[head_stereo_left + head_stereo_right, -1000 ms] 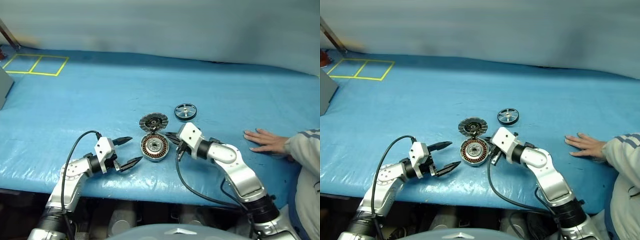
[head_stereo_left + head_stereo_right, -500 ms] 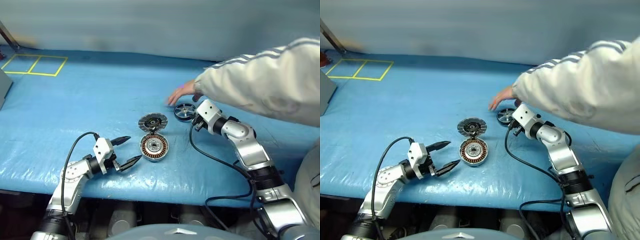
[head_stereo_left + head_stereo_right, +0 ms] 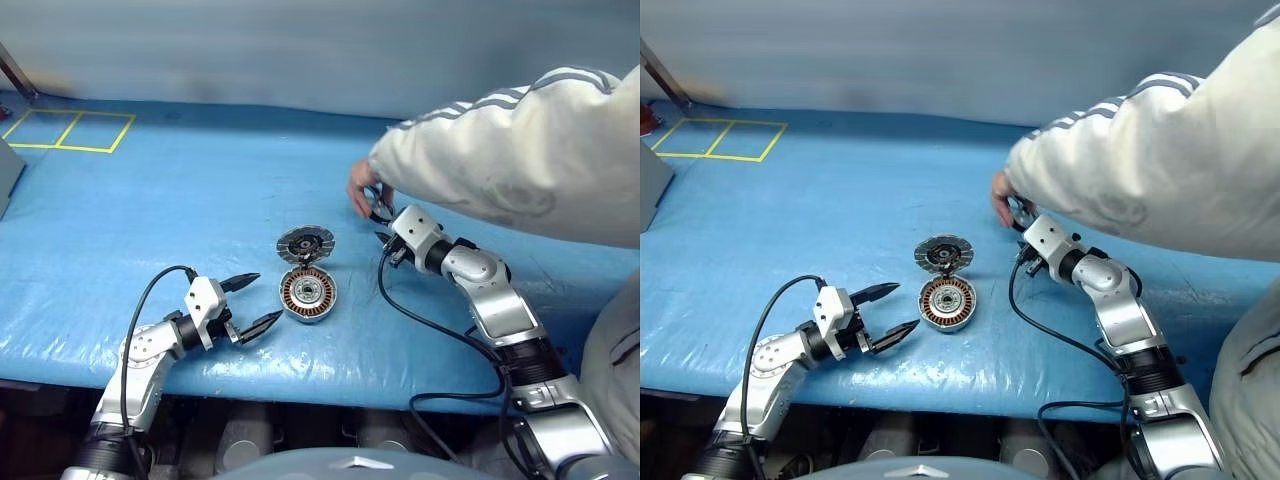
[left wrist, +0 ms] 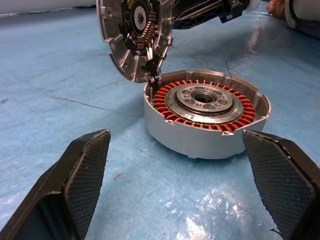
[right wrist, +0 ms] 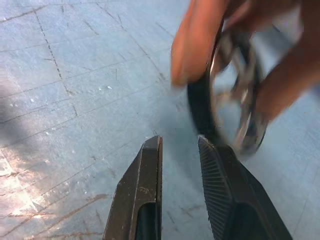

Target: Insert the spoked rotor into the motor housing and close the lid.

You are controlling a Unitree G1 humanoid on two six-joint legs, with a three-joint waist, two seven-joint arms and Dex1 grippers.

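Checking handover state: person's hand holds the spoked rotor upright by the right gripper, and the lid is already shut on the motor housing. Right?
Not quite. In the left wrist view the lid stands tilted open behind the motor housing, windings exposed. The hand does hold the spoked rotor upright by the right gripper.

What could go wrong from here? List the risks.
1. A person's hand holds the spoked rotor on edge just ahead of the right claw; closing could pinch fingers.
2. The claw's narrow gap may miss the rim.
3. The lid stands tilted by the motor housing; a bump could shift it.
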